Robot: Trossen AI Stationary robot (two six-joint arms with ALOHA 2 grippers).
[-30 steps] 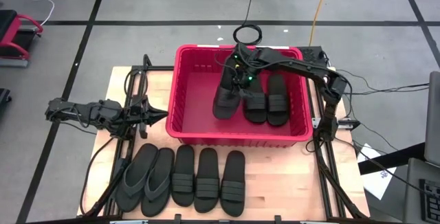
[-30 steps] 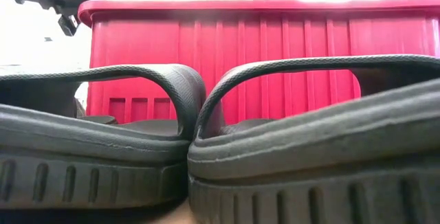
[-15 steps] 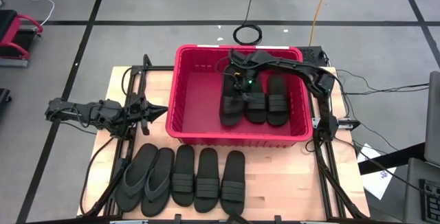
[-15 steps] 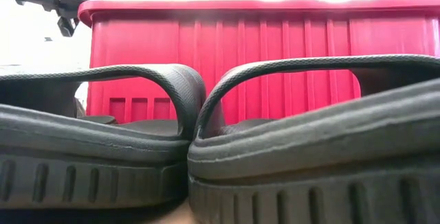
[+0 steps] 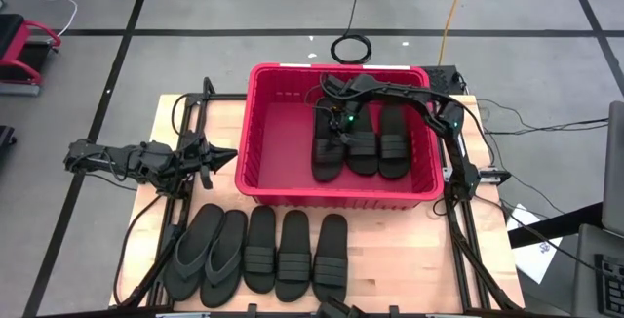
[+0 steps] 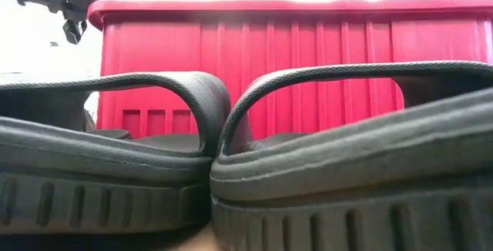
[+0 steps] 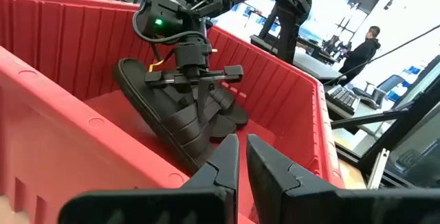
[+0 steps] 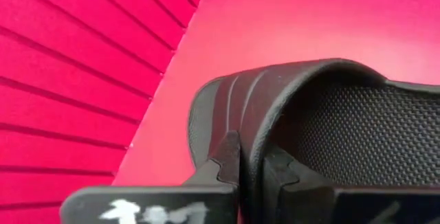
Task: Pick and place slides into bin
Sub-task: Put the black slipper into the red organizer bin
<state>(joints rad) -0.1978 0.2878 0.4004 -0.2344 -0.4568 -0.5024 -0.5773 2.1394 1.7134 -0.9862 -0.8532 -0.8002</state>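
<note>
The right hand (image 5: 339, 128) is pinching a slide's (image 5: 328, 152) strap, lowering it inside the bin (image 5: 255, 152) beside two others. The left hand (image 5: 222, 157) is waiting closed, empty, beside the bin.

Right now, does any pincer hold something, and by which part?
The right pincer grips a slide in the bin by its strap. The left pincer holds nothing.

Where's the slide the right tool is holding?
High view: inside the red bin, the held slide sits left of two band slides, right tool clamping its strap.
</note>
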